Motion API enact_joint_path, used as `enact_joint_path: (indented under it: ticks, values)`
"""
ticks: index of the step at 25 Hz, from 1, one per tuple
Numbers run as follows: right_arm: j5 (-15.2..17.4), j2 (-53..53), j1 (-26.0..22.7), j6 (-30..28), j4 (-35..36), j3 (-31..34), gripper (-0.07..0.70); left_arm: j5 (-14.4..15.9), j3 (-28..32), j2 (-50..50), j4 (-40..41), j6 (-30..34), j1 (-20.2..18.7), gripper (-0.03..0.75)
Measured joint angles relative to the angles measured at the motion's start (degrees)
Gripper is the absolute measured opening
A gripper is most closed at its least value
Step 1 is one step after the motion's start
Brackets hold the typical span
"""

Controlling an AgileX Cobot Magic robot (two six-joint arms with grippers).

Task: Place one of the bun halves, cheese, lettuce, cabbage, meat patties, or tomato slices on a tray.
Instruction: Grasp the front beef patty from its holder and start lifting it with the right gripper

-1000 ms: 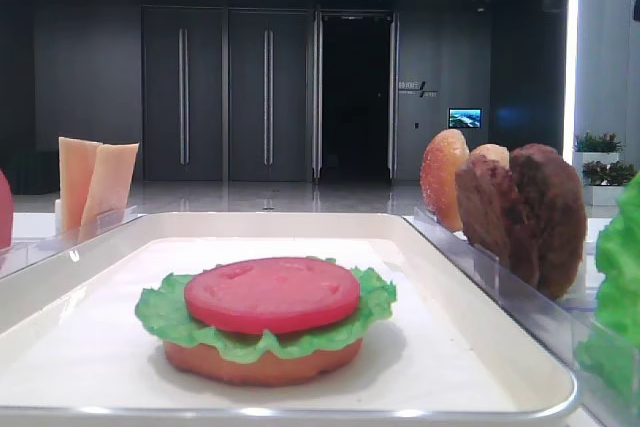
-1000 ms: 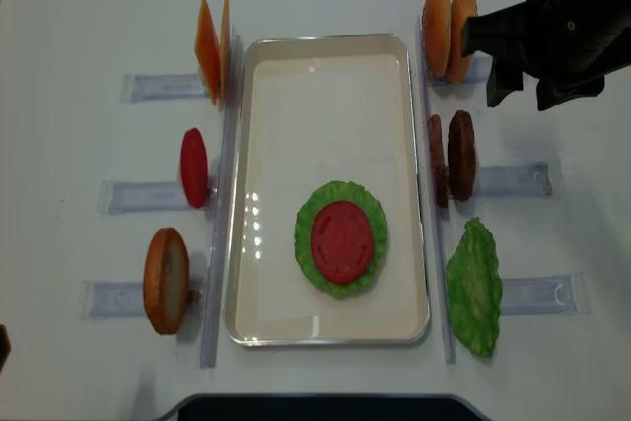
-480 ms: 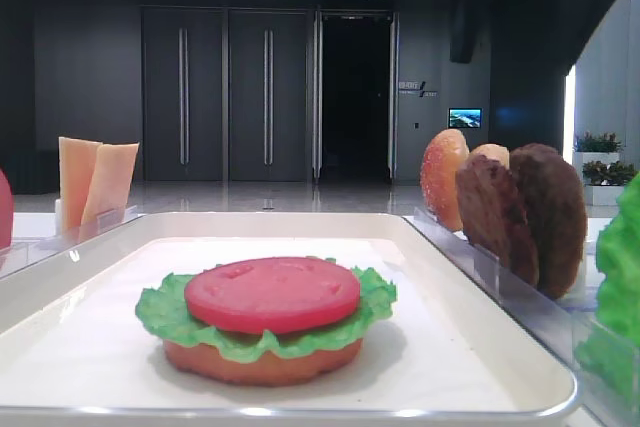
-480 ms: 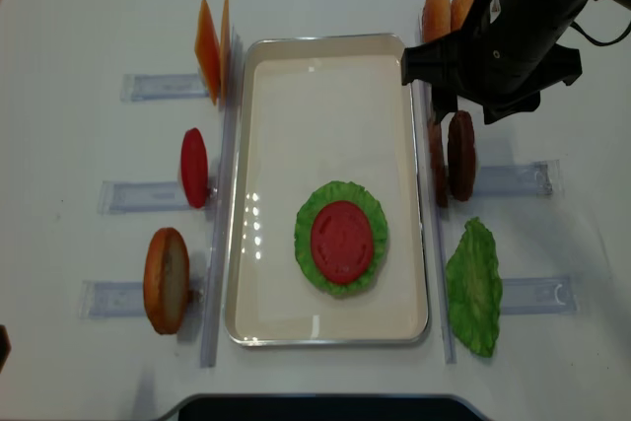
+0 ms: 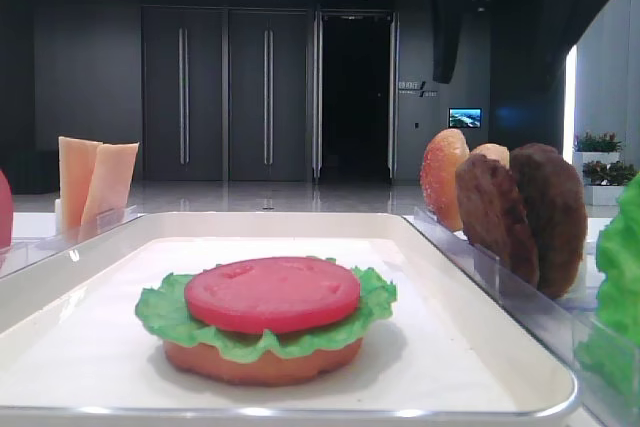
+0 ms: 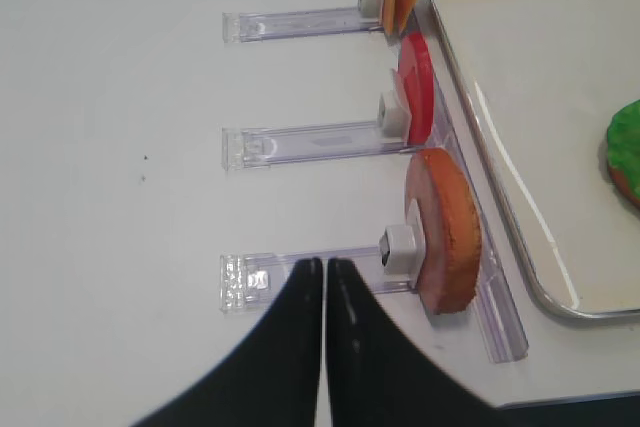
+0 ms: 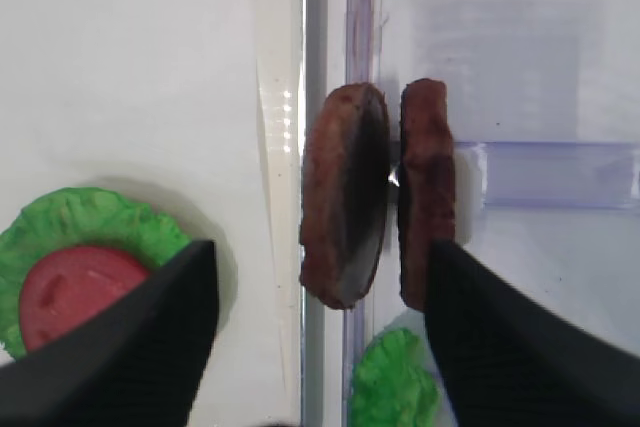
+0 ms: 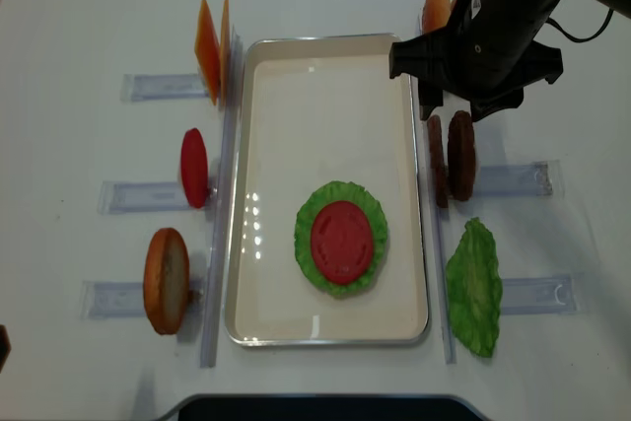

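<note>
Patties [image 7: 385,209] upright in their rack beside tray [image 8: 325,76], my right gripper [image 7: 318,332] spread wide above them in wrist view, overhead hiding its fingers, my left gripper [image 6: 325,277] pressed together over table [image 6: 110,97].

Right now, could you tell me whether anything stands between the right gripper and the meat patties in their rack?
Nothing visible does. The right gripper is open above the two meat patties, which stand on edge, its fingers spread to either side. The tray rim runs beside the nearer patty, not between it and the gripper.
</note>
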Motion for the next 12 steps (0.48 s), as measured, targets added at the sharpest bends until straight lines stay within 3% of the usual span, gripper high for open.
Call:
enact_joint_path:
  ticks: [12]
  values:
    - [-1.0, 4.0, 0.0, -0.1, 3.0, 0.0, 0.453, 0.0, 0.0, 0.0, 0.0, 0.0, 0.0, 0.0]
